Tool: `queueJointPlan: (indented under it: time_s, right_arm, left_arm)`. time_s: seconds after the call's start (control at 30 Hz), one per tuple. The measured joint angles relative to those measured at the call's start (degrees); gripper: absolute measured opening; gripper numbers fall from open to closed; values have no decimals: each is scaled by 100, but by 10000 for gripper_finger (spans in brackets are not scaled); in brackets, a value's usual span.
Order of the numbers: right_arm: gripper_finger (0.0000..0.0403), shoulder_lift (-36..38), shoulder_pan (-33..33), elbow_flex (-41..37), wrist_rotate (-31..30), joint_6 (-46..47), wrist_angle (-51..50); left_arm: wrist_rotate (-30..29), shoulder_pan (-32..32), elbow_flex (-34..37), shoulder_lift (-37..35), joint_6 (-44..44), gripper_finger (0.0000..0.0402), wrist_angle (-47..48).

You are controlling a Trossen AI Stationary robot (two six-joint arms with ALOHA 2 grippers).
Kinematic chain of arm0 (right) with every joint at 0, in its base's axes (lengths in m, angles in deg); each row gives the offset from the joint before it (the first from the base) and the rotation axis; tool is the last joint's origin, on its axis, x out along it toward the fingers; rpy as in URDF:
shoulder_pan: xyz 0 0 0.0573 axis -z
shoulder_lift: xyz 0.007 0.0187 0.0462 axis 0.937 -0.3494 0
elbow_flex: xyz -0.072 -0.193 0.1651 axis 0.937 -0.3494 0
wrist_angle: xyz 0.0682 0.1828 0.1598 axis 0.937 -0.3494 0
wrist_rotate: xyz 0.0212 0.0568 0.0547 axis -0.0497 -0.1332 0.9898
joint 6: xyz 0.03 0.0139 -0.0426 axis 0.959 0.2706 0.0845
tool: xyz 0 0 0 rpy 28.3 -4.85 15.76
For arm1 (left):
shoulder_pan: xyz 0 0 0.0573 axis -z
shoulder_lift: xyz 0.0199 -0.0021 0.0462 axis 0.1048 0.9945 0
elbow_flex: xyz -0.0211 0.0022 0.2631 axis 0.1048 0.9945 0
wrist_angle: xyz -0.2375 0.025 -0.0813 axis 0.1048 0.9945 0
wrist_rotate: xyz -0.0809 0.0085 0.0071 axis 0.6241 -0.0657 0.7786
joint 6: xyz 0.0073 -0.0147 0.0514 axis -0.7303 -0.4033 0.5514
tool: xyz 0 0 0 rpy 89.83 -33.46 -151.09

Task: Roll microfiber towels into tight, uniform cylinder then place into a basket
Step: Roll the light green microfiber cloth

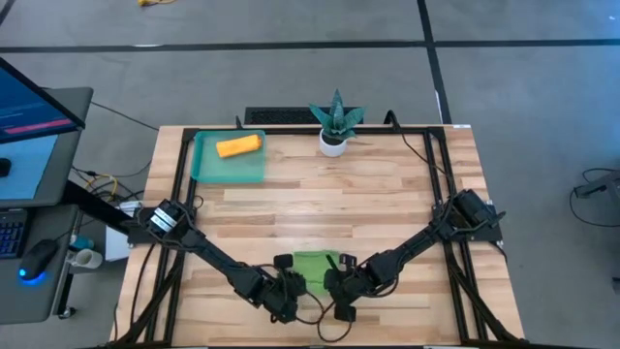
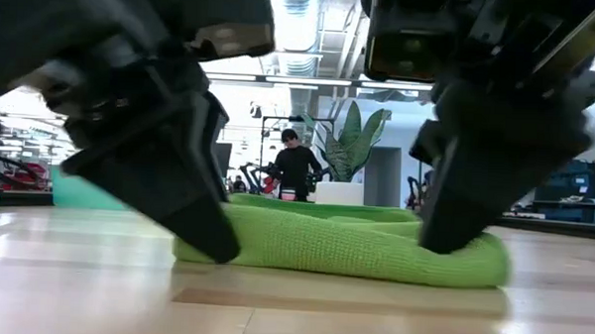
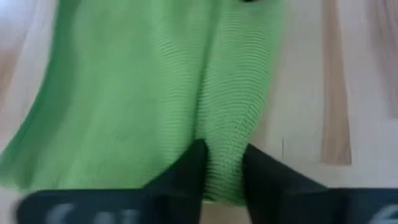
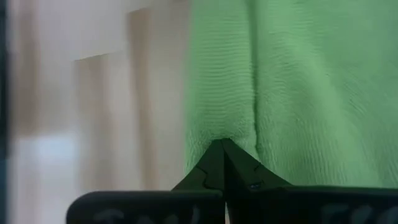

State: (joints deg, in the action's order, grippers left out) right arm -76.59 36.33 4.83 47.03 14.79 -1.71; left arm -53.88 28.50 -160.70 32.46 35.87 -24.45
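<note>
The lime green towel (image 1: 315,262) lies on the table near its front edge, and its near edge is turned up into a low roll (image 2: 354,250). My left gripper (image 1: 291,284) is shut on the roll's left end. My right gripper (image 1: 336,284) is shut, empty, at its right end. The orange towel (image 1: 237,145) lies rolled in the teal basket (image 1: 205,167) at the far left. My left gripper pinches the left end of the towel's rolled near edge (image 3: 222,140) between its two fingers (image 3: 194,163); a ridge of several layers runs on from them. The fingers slant down from the table's left, along the roll. The towel rests on the table. My right gripper is at the right end of the same rolled edge (image 4: 222,127), its fingertips (image 4: 214,155) closed together with no towel between them. The fingers slant down from the table's right, along the roll. The towel lies on the table, slack beyond the fold.
A small white pot with a spiky green plant (image 1: 334,126) stands at the far middle. Black rails (image 1: 436,165) run along the table's sides. A person (image 2: 295,167) stands in the room behind the table. Bare wood lies between the towel and the basket.
</note>
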Motion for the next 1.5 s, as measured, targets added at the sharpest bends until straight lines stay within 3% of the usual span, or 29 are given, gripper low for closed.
queueJointPlan:
  time_s: [0.07,0.13,0.27,0.4,0.6,0.73,0.87,0.97,1.07,1.3,1.37,1.5]
  right_arm:
    - [15,0,-27,0,288,113,103]
    - [19,-4,-49,-6,587,138,277]
    - [24,-20,-71,-13,1088,119,601]
    - [36,-31,-73,-17,1200,99,752]
    - [85,-32,-81,68,1194,-338,685]
    - [114,-42,-5,361,1530,-476,272]
    - [126,-26,-111,713,1491,-743,-372]
    - [126,37,-275,962,1168,-1030,-1133]
    - [123,246,-573,1024,341,-1153,-1865]
    - [119,475,-1391,892,-2108,-1307,-1439]
    - [119,361,-1517,896,-2382,-1351,-1179]
    - [119,334,-1508,879,-2331,-1450,-1042]
  left_arm:
    - [248,-30,-16,-2,-92,37,-28]
    - [428,-42,-67,1,-179,15,-30]
    - [1079,-80,-270,22,-227,27,-47]
    - [1521,-123,-461,39,-352,28,13]
    - [1760,-184,-497,42,-635,16,56]
    - [1807,-203,-497,39,-649,23,50]
    - [1937,-238,-497,35,-831,26,66]
    - [1965,-240,-497,33,-879,23,74]
    - [2020,-248,-497,31,-873,21,78]
    - [2070,-309,-495,31,-980,25,48]
    - [2140,-327,-497,31,-1020,26,47]
    - [2161,-357,-495,31,-1073,26,27]
